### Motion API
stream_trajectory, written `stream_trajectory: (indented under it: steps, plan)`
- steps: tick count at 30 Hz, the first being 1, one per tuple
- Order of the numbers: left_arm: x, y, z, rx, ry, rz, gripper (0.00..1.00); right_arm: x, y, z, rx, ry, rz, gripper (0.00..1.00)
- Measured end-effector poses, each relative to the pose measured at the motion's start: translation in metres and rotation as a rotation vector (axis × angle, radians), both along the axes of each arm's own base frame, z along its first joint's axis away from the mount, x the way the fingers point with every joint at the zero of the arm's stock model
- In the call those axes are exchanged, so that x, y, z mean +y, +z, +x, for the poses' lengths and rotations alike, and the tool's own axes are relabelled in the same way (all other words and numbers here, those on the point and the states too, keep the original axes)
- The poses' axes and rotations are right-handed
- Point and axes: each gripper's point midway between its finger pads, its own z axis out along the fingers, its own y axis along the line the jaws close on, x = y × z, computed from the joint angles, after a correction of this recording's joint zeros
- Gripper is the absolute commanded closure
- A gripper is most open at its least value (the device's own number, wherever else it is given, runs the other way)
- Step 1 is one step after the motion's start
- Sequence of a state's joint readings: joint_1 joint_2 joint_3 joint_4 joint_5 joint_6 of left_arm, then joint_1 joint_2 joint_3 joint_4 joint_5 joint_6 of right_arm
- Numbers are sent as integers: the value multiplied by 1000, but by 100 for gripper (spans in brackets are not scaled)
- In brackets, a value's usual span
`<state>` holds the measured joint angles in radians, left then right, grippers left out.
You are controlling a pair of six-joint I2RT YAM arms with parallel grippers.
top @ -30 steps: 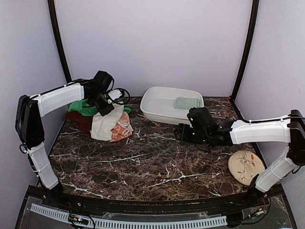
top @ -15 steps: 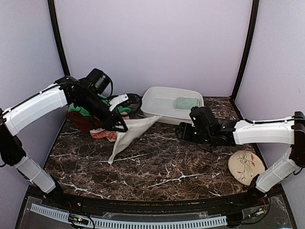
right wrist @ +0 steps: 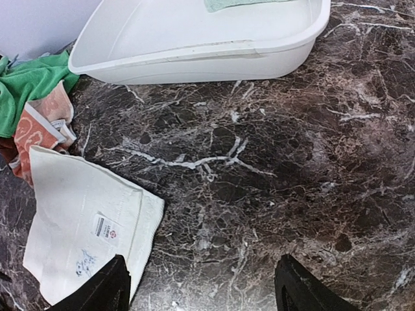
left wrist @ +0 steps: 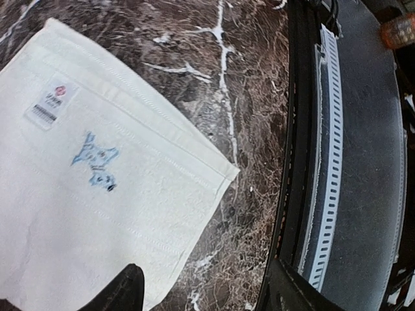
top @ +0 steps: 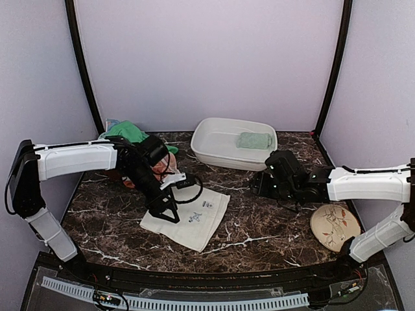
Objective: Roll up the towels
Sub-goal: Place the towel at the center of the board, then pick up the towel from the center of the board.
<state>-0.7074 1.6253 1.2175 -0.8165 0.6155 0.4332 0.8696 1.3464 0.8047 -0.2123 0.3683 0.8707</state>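
Note:
A large cream-white towel (top: 194, 223) (left wrist: 91, 175) (right wrist: 78, 233) lies spread flat on the marble, with a small blue print and a label showing. My left gripper (top: 167, 214) (left wrist: 204, 295) hangs open just over the towel's left edge, with one finger above the cloth and the other past its border. It holds nothing. My right gripper (top: 255, 186) (right wrist: 201, 291) is open and empty above bare marble to the right of the towel. A bright green towel (top: 126, 131) (right wrist: 29, 81) and an orange swirl towel (top: 162, 170) (right wrist: 39, 129) are piled at the back left. A pale sage-green towel (top: 253, 140) (right wrist: 240, 3) lies in the basin.
The white plastic basin (top: 214, 155) (right wrist: 194, 58) stands at the back centre. A round floral plate (top: 334, 227) sits near the front right. The table's dark front rail with its white perforated strip (left wrist: 331, 162) runs close to the left gripper.
The left arm swung from the back-left pile to the table's middle, carrying the cream-white towel. It laid the towel flat, opened and let go. The right arm shifted slightly to the right.

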Motion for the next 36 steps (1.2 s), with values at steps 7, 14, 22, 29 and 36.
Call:
stream_trajectory:
  steps: [7, 14, 22, 29, 36]
  plan:
    - [-36, -29, -50, -84, -215, 45, 37, -12, -8, 2, 30, -22, -25, 24]
    - [-61, -51, 15, -141, -10, 73, 35, 3, -44, 5, 121, 13, -39, 21]
    - [-85, -25, 125, -195, 296, -48, 35, 42, -86, 23, 222, 62, -34, 25]
    - [-122, -73, 137, -99, 336, -15, 39, 31, -77, 12, 211, 45, 19, 26]
    - [-142, -89, 132, -75, 344, 8, 49, 0, -70, -8, 202, 9, 40, 27]
